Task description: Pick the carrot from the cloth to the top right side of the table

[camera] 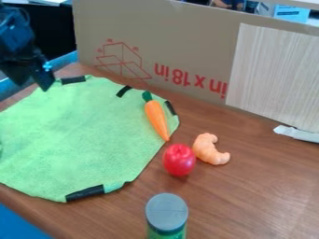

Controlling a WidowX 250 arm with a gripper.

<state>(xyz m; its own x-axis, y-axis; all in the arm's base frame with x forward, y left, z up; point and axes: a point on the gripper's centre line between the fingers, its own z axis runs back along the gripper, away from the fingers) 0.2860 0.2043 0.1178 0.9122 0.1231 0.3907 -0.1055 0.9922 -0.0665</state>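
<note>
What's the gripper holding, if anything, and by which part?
Nothing held: the gripper hangs empty at upper left; the carrot lies on the cloth.

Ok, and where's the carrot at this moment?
The carrot lies on the right edge of the green cloth in the camera view, up and left of the red apple-like toy.

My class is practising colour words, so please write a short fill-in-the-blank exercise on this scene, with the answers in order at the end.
1. The carrot lies on the ____ cloth.
2. The strips of tape at the cloth's edge are ____.
3. The round toy fruit beside the curved, croissant-like toy is ____.
4. The container at the bottom of the view has a ____ lid.

Missing words: green; black; red; grey
</note>
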